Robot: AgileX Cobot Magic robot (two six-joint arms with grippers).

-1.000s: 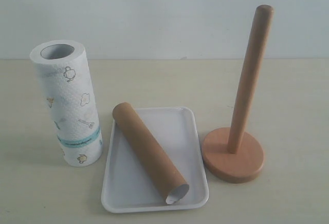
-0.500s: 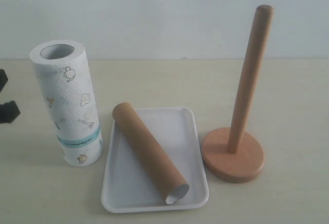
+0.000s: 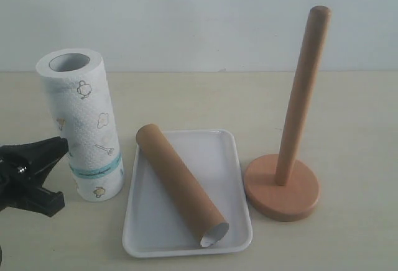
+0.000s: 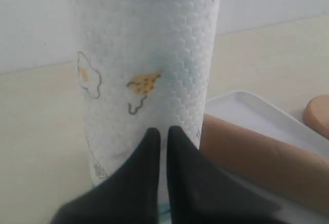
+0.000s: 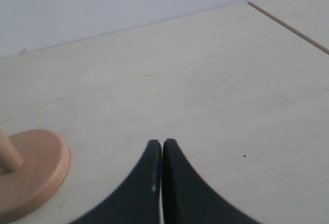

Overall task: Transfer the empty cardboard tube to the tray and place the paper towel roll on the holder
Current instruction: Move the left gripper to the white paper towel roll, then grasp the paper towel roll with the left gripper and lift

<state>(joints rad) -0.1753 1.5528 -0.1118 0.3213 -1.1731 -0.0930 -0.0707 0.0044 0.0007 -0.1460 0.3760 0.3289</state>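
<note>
While both pairs of jaws are closed on nothing: tube step looks done, roll step not started.
Left jaws pinched together, tips right at the paper towel roll (image 4: 149,54), contact unclear. Roll stands on the counter (image 5: 205,80). Beside it, empty cardboard tube (image 4: 257,157) lies in the tray (image 4: 247,103). Right jaws near the holder (image 5: 31,167), pole bare.

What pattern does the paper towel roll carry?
The roll is white, embossed, with small cartoon prints and a teal band; clearest in the exterior view.
</note>
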